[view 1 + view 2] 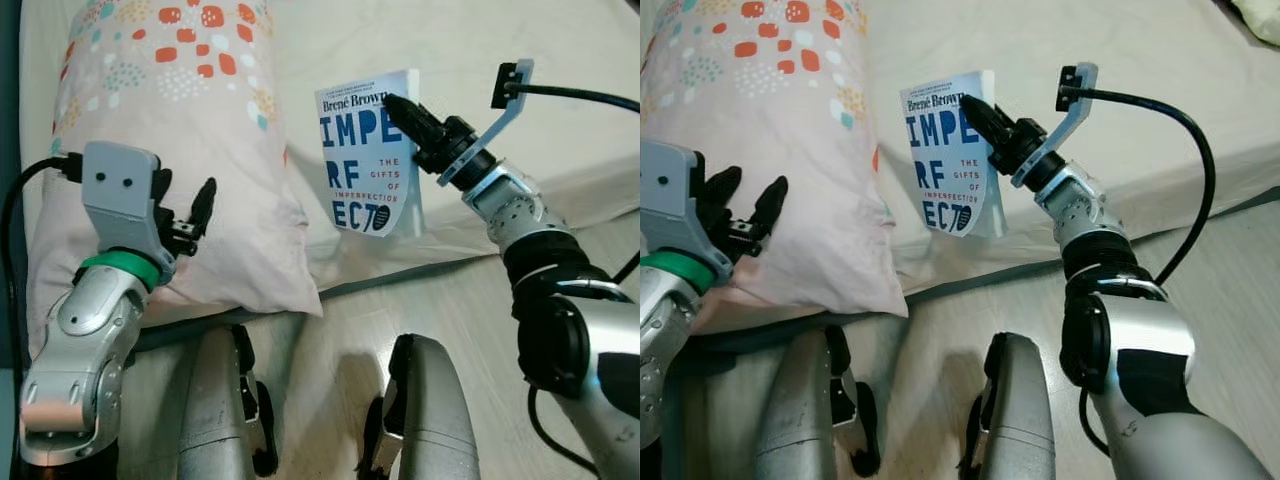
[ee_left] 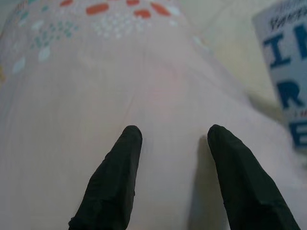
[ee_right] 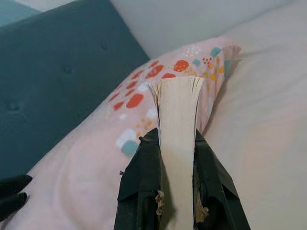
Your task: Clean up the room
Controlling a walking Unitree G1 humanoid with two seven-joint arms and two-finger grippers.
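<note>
Right claw (image 1: 975,106) clenched on the book (image 1: 368,150), fingers pinching its page block front and back; book held upright, lifted over the bed (image 1: 520,60) just right of the pillow (image 1: 190,150). Left claw (image 1: 190,215) released, fingers spread, hovering at the pillow's near part. Step in hand, by my reading: carrying the book off. Next: find a proper place and set it down flat.

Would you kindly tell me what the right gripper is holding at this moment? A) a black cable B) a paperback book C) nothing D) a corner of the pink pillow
B: the right gripper is shut on the book, its fingers clamping the pages above the bed.
</note>
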